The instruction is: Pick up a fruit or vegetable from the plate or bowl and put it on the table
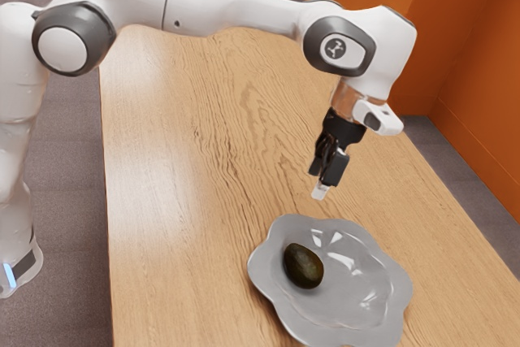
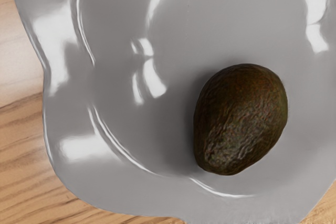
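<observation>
My black gripper (image 1: 319,191) points down above the table, just past the plate's rim on the side toward the arm's upper link, in the exterior view. Below it lies the grey, wavy-edged plate (image 1: 361,289), and a dark avocado (image 1: 303,266) rests on it toward the exterior view's left. The avocado is lower than the gripper, with a gap between them. From the wrist view, the avocado (image 2: 240,119) lies on its side on the glossy plate (image 2: 131,145), its wrinkled dark skin in full sight.
Bare wooden tabletop (image 1: 187,225) stretches around the plate, with wide room on the exterior view's left. Orange walls (image 1: 475,62) stand beyond the table's far edge.
</observation>
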`<state>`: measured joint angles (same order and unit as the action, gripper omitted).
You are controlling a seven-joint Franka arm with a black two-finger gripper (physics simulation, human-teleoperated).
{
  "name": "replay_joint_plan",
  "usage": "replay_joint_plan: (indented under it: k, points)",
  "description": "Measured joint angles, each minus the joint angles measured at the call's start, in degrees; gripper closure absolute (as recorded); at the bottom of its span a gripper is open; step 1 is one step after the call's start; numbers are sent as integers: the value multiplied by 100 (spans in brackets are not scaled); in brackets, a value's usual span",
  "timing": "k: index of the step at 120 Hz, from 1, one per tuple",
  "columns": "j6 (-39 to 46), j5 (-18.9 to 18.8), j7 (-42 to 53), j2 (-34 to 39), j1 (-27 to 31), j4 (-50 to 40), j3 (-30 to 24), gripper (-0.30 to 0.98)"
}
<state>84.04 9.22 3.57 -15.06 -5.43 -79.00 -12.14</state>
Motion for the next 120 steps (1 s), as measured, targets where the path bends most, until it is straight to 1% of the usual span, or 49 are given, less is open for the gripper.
replay_joint_plan:
  k: [38, 58, 78, 94, 105, 120]
  points:
    - [57, -25, 159, -243, -321, -119, 1, 0]
    - [137, -301, 271, -286, -532, -200, 1, 0]
    - [579, -411, 395, -294, -611, -452, 1, 0]
    - [933, -417, 457, -291, -665, -510, -1, 0]
    - [1203, -414, 479, -209, -691, -834, -1, 0]
    - [1467, -412, 481, -179, -739, -977, -4, 0]
